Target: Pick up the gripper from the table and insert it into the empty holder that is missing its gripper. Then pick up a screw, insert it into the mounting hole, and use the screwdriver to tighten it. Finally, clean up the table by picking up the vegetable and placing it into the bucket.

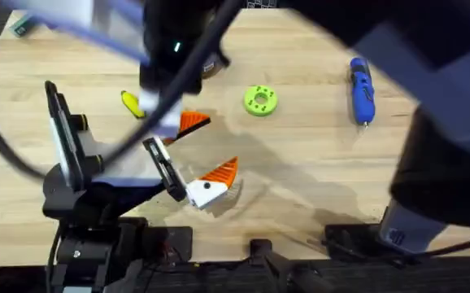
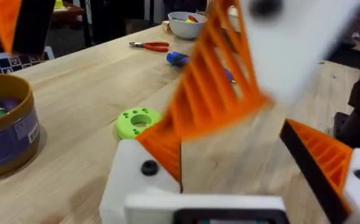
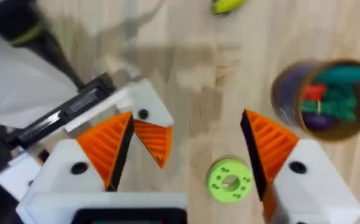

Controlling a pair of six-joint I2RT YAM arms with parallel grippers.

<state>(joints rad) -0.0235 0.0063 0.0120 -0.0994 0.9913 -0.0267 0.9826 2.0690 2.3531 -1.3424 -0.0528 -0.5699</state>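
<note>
- The bucket stands on the tabletop. It holds green and red toy pieces.
- The vegetable is not in the bucket. It lies on the tabletop, on the far left side.
- A white bowl sits at the far edge with yellow and red things in it. Red pliers lie near it.
- The right tool is wide open and grips nothing.
- The green ring shows between its fingers, right by one of them. It does not touch the white holder.
- The left tool is open too, with nothing in it.
- A green ring lies in the middle.
- The screwdriver lies flat on the far right, well apart from both tools.
</note>
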